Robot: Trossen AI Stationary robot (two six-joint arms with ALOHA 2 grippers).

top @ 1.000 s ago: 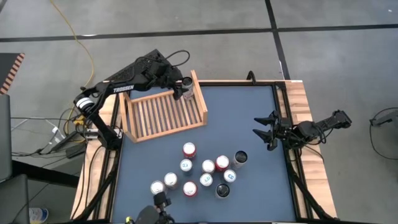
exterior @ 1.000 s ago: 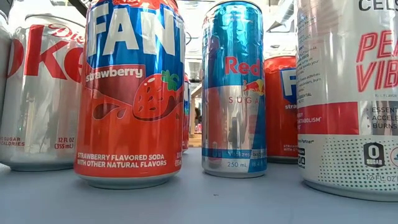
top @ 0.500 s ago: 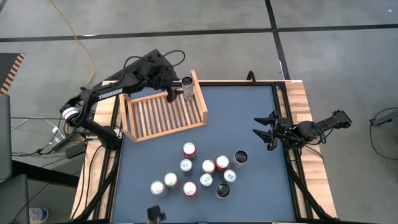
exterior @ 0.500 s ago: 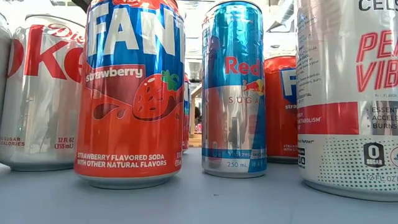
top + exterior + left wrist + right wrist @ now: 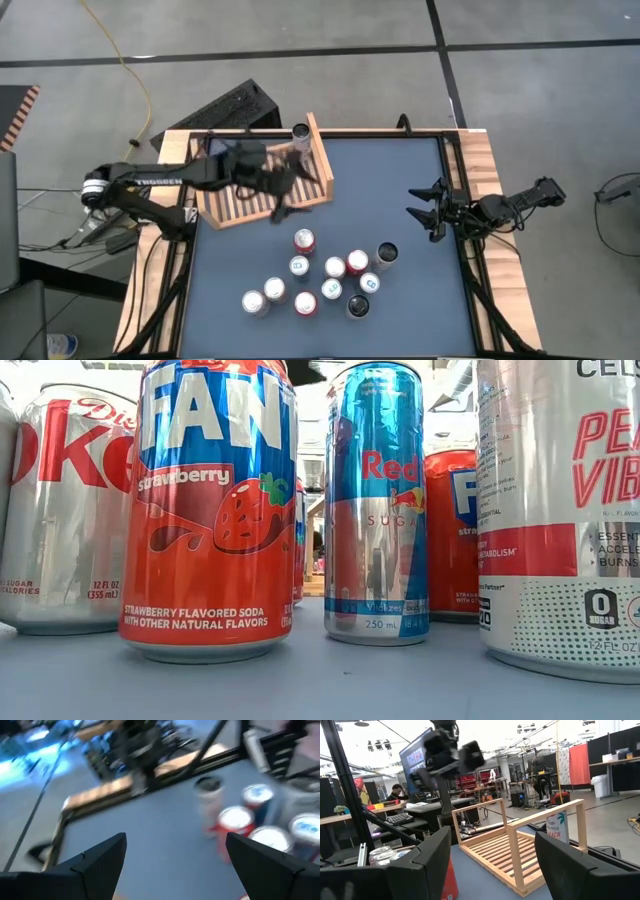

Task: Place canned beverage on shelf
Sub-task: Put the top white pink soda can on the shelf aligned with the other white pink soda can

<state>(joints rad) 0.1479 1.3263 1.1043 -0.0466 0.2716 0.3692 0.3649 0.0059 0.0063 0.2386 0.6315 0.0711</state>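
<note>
1. My left gripper [image 5: 175, 841] has its fingers spread wide with nothing between them. In the high view it [image 5: 282, 200] hangs over the shelf's front edge, on the side facing the cans.
2. Closest pick, by my judgement: the red-topped can [image 5: 304, 240]. It stands on the table [image 5: 420, 310], just past the shelf and close to the others.
3. To do it well, I should come down centred over it with one finger on each side. I close only when both pads are level on the wall, below the rim.
4. Beside it is the cluster of cans [image 5: 330, 285], packed close. I should keep my fingers out of the gaps there, since a nudge could topple a neighbour.
5. The shelf [image 5: 262, 180] is light wood and slatted. One placed can [image 5: 300, 133] stands upright in its far corner against the side board. I reckon the next one goes beside it, set down flat on the slats and clear of that can.
6. My right gripper [image 5: 425, 212] waits at the table's right edge, its fingers also wide and empty. It faces the shelf [image 5: 520, 847] and is out of my path.
</note>
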